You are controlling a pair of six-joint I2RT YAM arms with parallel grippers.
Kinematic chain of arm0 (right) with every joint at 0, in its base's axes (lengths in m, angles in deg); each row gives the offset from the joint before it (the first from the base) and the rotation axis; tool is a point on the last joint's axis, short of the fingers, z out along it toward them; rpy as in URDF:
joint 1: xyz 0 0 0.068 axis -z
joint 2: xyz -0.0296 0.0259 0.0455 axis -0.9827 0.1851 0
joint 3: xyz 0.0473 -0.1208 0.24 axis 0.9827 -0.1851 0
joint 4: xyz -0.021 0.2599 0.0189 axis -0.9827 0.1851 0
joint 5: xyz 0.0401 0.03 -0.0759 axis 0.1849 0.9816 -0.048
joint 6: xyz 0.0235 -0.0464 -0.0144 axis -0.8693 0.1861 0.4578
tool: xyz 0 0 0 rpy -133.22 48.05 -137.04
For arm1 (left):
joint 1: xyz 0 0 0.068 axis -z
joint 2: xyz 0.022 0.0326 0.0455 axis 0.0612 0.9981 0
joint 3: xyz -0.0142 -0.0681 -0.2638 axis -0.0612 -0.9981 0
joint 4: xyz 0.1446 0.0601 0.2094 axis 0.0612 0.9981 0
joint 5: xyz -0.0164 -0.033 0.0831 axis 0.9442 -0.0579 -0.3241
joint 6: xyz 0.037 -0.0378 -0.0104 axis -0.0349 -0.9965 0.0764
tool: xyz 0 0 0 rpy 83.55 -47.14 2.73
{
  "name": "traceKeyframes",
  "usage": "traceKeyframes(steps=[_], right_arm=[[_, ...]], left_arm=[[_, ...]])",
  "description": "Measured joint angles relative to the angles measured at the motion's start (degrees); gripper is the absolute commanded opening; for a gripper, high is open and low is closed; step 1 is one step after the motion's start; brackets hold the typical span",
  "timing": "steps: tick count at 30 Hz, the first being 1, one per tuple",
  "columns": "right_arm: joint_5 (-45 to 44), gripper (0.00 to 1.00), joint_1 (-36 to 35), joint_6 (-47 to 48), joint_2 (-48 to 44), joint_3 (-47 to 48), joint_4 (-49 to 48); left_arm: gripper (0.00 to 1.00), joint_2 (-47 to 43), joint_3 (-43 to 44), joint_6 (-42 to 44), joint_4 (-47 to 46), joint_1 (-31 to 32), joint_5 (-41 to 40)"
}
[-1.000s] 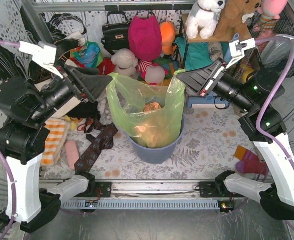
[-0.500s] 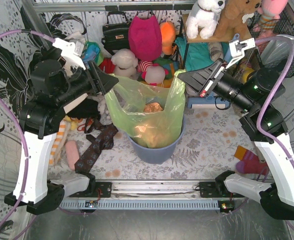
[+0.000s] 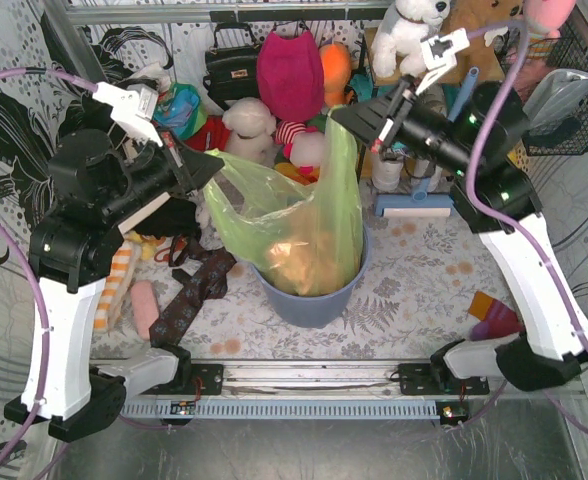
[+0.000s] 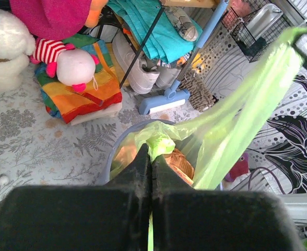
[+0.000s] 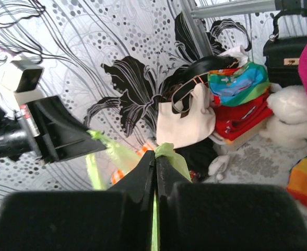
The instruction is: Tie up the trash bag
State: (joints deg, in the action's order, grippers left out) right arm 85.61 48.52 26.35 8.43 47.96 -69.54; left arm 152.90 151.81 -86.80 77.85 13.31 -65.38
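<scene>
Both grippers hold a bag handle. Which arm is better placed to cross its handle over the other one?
Right, probably. The right gripper holds its handle high and taut above the bin; the left gripper grips lower, at the left edge of the bag.

Lime-green trash bag (image 3: 309, 215), blue-grey bin (image 3: 310, 306)

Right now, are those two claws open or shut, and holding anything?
The left gripper is shut on one top corner of the trash bag.
The right gripper is shut on the other corner.
</scene>
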Motion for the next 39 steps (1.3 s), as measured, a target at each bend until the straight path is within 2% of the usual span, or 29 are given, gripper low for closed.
traceKeyframes(steps=[8, 13, 15, 18, 21, 28, 32, 35, 39], right_arm=[[2.51, 0.00, 3.78, 1.90, 14.73, 15.56, 1.68], [6.01, 0.00, 6.62, 1.46, 22.53, 28.72, 4.22], [7.39, 0.00, 7.17, 1.22, 23.93, 32.89, 4.76], [8.92, 0.00, 7.39, 0.98, 23.15, 34.29, 4.98], [9.64, 0.00, 7.37, 0.15, 18.73, 28.61, 3.63], [9.14, 0.00, 7.39, -2.71, -2.45, -2.99, -2.10], [7.96, 0.00, 7.39, -4.90, -12.94, -17.25, -4.83], [5.88, 0.00, 7.39, -5.42, -17.33, -23.21, -5.38], [3.61, 0.00, 7.39, -5.11, -17.09, -22.75, -5.07]], left_arm=[[0.00, -4.39, -1.88, -2.08, -1.11, 0.00, -2.67], [0.00, -5.01, -1.88, -5.03, -4.57, 0.00, -2.75], [0.00, -5.29, -1.92, -6.27, -6.64, 0.00, -2.08], [0.00, -5.22, -2.03, -8.26, -10.12, 0.00, -0.72], [0.00, -5.33, -2.03, -10.25, -13.27, 0.00, 1.03], [0.00, -5.51, -3.23, -15.58, -20.06, 0.00, 6.10], [0.00, -5.60, -6.10, -18.43, -24.61, 0.00, 6.86], [0.00, -5.62, -9.62, -20.87, -28.50, 0.00, 7.41], [0.00, -4.52, -15.63, -24.20, -35.17, 0.17, 9.42]])
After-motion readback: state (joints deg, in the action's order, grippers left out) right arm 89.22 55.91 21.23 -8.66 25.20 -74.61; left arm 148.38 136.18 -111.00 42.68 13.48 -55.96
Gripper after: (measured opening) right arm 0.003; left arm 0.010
